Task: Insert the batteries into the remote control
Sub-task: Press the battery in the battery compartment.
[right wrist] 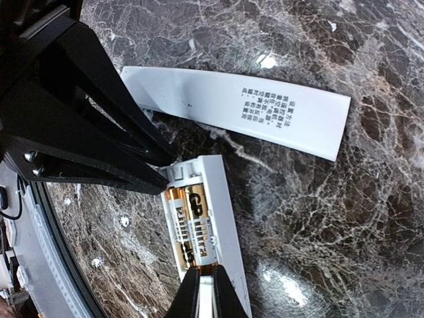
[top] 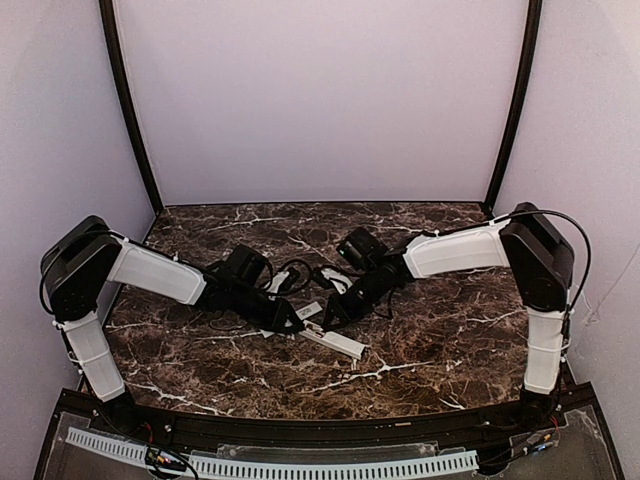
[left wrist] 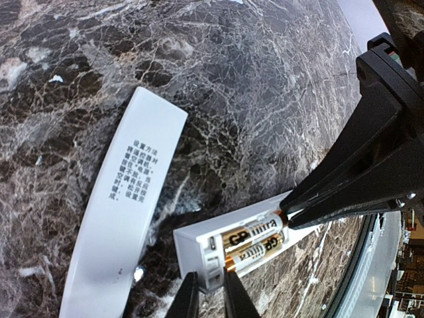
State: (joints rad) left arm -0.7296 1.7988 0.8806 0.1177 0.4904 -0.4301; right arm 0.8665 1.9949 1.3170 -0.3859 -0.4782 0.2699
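Observation:
The white remote control (left wrist: 199,248) lies on the marble with its battery bay open upward. Two gold GP batteries (left wrist: 255,244) lie side by side in the bay. My left gripper (left wrist: 207,298) is slightly open, and its tips rest at the remote's near end wall. My right gripper (left wrist: 286,217) is slightly open, with its tips against the far ends of the batteries. In the right wrist view the batteries (right wrist: 192,225) sit in the remote (right wrist: 222,218), my right gripper (right wrist: 205,298) is just below them and the left gripper (right wrist: 162,175) touches the top end. In the top view both grippers meet over the remote (top: 338,343).
The thin flat white strip with printed text (left wrist: 122,218) lies loose on the marble beside the remote; it also shows in the right wrist view (right wrist: 258,109). Black cables (top: 300,272) loop behind the two wrists. The table's front rail (top: 300,430) runs along the near edge.

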